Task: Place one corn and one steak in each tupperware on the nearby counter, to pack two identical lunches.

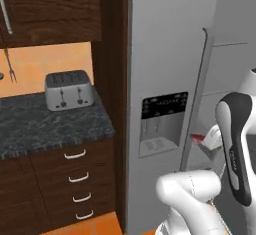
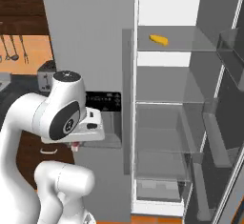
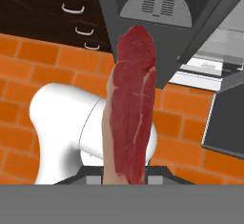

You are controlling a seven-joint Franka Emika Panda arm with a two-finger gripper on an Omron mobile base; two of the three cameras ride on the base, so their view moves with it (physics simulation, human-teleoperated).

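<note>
Steak clamped upright (lengthwise) in end effector.

A tall grey two-door refrigerator fills the middle of the room, a black control panel with a recessed dispenser set in its closed door. Its other door stands open on pale glass shelves and a white interior. To one side run dark brown wooden drawer fronts with curved silver handles, and dark wood wall cupboards hang above an orange backsplash. A silver four-slot toaster sits against that wall, beside hanging metal utensils. The floor is orange brick-pattern tile.
</note>
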